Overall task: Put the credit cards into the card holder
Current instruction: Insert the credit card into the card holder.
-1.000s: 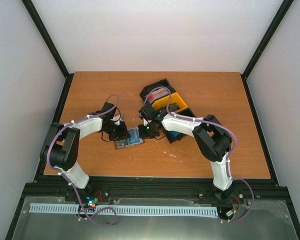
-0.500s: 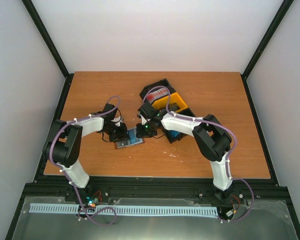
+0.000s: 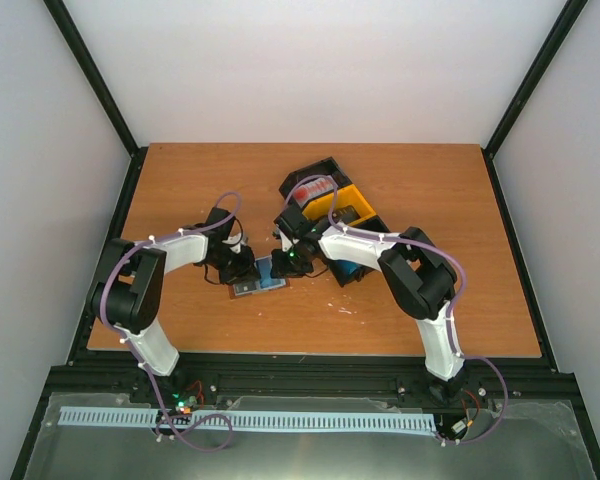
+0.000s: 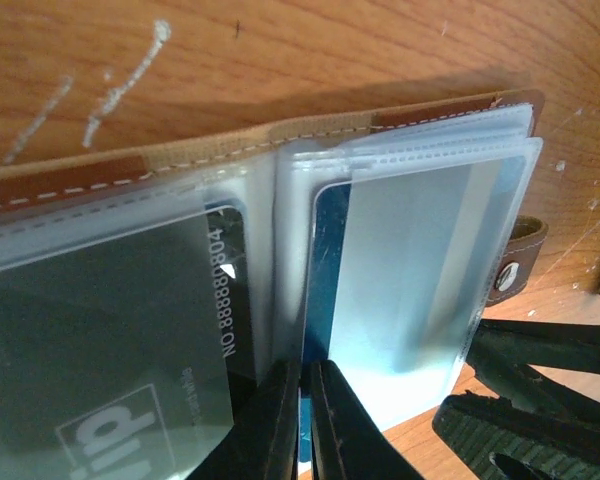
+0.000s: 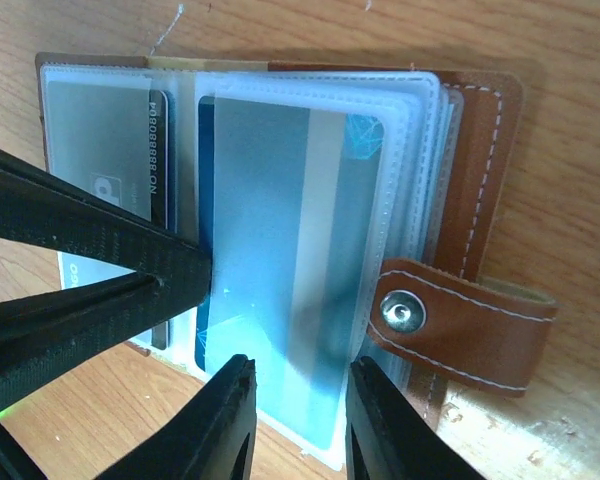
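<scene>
Squarely between the two arms, the card holder lay open and flat on the wooden table, near the black bin and the yellow bin but apart from them; its brown cover faced down and its clear sleeves faced up. A dark card with a printed number sat in a sleeve on one side of the spine; a blue card sat inside the top sleeve on the other side, the side that carried the snap tab.

The left gripper was closed, its two fingers pressed together at the fold between the sleeves; whether a sleeve leaf was pinched between them could not be told. The right gripper came in from the opposite side with its fingers spread, one on each side of the blue card's near edge and over the sleeve, clamping nothing; the two grippers' tips stood near each other above the holder. A stack of red-and-white cards lay in the black bin.
</scene>
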`<state>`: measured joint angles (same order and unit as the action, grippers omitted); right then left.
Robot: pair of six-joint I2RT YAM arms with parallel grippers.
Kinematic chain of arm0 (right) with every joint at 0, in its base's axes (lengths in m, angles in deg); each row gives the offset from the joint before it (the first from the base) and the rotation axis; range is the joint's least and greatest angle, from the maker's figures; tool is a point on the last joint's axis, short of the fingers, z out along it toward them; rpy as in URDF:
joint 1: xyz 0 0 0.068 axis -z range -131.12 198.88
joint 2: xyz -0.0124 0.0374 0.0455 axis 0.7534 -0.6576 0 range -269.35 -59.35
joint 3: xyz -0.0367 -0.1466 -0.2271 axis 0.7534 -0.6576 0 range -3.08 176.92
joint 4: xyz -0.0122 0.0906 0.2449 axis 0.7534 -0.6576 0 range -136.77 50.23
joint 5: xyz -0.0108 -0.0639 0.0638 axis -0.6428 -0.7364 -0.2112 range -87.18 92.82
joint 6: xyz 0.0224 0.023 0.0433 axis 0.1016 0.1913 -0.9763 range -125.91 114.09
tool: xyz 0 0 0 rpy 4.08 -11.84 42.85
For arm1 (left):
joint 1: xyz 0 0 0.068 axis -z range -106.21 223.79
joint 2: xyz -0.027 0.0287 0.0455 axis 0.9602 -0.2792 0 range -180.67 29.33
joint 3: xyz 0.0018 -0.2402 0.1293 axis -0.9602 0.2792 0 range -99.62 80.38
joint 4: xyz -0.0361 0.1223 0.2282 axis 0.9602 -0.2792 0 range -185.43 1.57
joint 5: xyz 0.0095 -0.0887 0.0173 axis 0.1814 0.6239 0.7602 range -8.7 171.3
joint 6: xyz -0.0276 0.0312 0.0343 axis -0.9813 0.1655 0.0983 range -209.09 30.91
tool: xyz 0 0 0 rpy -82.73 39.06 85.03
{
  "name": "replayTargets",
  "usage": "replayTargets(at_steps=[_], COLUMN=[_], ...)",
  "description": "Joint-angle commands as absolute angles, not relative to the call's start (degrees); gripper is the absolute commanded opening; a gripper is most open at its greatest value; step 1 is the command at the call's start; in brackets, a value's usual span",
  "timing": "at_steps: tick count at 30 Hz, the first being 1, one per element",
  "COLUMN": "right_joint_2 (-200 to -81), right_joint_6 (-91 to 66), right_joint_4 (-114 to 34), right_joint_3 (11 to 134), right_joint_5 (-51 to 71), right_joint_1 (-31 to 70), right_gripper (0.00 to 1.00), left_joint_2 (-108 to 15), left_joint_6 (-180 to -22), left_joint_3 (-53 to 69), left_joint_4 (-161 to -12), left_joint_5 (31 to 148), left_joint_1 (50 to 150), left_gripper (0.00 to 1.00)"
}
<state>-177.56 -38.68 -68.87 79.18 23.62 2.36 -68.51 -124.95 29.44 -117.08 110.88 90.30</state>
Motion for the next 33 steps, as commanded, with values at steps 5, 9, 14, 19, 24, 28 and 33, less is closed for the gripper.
replayTargets(at_steps=[5, 9, 14, 19, 24, 28, 33], right_joint_2=[-178.54, -178.29, -178.44, -179.15, -180.36, -179.96, -179.25], right_joint_6=[-38.45, -38.24, -37.81, -37.36, -36.72, -36.74, -37.4], right_joint_4=[-71.35, -73.43, -71.59, -69.93, -71.14, -70.46, -70.42], right_joint_3=[81.32, 81.87, 81.39, 81.23, 82.28, 82.04, 82.0], right_joint_5=[22.22, 18.07, 22.48, 26.79, 27.7, 28.83, 28.18], right_joint_1=[2.56, 2.57, 2.54, 2.48, 2.48, 2.48, 2.48], right_gripper=[0.27, 0.28, 0.28, 0.28, 0.28, 0.28, 0.28], left_joint_2=[-70.76, -70.96, -71.13, -71.32, -71.43, -71.48, -71.63], left_joint_6=[-124.27, -124.29, -124.42, -124.51, -124.51, -124.52, -124.58], left_joint_3=[30.24, 30.35, 30.19, 30.01, 30.19, 30.27, 30.37], left_joint_4=[-116.47, -116.48, -116.43, -116.26, -115.99, -115.92, -115.77], left_joint_5=[108.65, 108.38, 108.39, 108.71, 108.94, 108.94, 108.94], left_joint_1=[90.58, 90.58, 90.59, 90.58, 90.58, 90.58, 90.58], left_gripper=[0.07, 0.07, 0.07, 0.07, 0.07, 0.07, 0.07])
